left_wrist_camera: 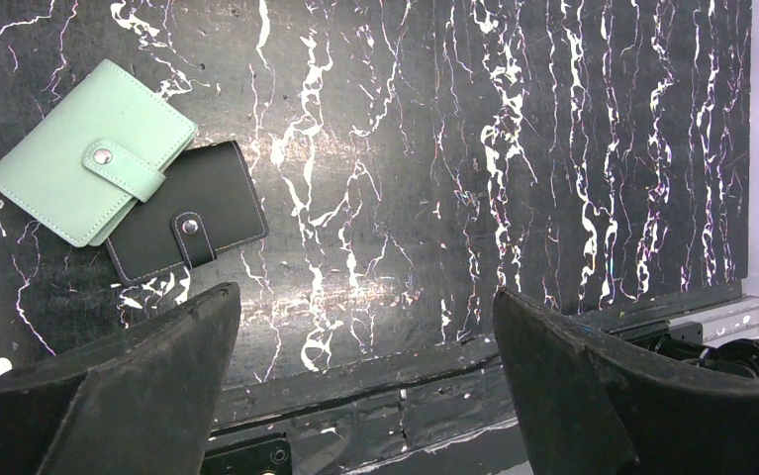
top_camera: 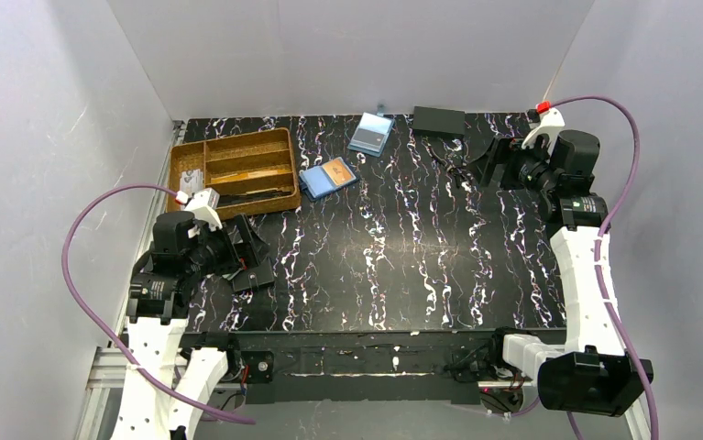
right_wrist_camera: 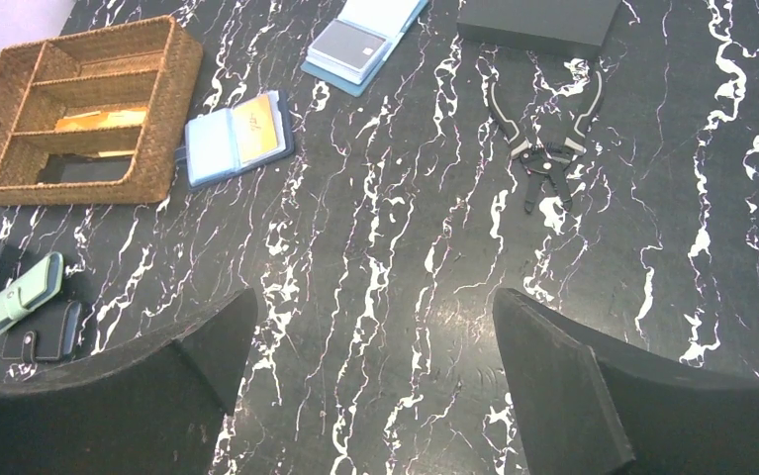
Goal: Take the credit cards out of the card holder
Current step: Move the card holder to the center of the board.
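The card holder [top_camera: 438, 120] is a mint snap-closed wallet lying at the left of the table, also seen at the left of the right wrist view [right_wrist_camera: 538, 22]. No credit cards show outside it. My right gripper [top_camera: 488, 163] hovers far to the right of the holder, jaws wide open and empty [right_wrist_camera: 375, 302] over bare marbled tabletop. My left gripper [top_camera: 248, 266] sits at the near left, close to the holder, also wide open and empty [left_wrist_camera: 367, 297] above the table's left side.
A wicker tray [top_camera: 233, 170] stands at the back left. Beside it lie a bright blue holder with an orange card [top_camera: 327, 177] and a pale-blue holder with a grey card [top_camera: 371, 134]. Pliers [right_wrist_camera: 545, 129] lie near a dark box. The mint wallet [left_wrist_camera: 88, 148] overlaps a black wallet [left_wrist_camera: 187, 223].
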{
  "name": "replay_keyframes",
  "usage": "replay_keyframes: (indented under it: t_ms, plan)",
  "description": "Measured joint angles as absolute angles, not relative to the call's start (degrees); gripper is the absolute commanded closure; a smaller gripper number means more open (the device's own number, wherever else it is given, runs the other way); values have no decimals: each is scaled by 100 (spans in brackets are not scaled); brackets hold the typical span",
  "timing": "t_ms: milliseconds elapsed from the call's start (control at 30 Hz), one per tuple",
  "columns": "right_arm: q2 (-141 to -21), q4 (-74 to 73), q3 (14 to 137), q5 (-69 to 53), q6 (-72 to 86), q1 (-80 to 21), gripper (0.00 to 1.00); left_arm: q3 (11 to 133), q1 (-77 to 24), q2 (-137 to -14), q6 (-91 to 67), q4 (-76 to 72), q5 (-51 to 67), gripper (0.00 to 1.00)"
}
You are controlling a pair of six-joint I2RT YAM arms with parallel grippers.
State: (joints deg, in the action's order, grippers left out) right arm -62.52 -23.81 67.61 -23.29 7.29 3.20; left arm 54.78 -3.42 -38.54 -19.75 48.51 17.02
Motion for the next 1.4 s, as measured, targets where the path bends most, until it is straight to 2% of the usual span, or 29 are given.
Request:
replay_keyframes:
  t_ms: [467, 633, 800, 967, 1133, 1400]
  plan:
    - [-6243, -2324, 6740, -2510, 755, 364, 2, 5478, -342, -3813, -2001, 4853, 1695, 2]
    - [-6224, -2200, 6431, -3096, 285, 368, 2, 5478, -342, -4012, -2128, 5019, 1544, 2]
    - [-6287, -2410, 5878, -4128, -967, 364, 2, 5478, -342, -4886, -2287, 5214, 1317, 2]
    - [-6604, -2635, 5492, -4622, -1881, 368, 2, 5476, -342, -5793, -2307, 5214, 880, 2]
    - [-6877, -2648, 5225, -4884, -2294, 368, 2, 5433, -351, -6469, -2038, 4829, 412, 12]
    - [-7293, -2532, 4974, -5146, -2486, 368, 2, 5297, -591, -7883, -998, 3920, -163, 12]
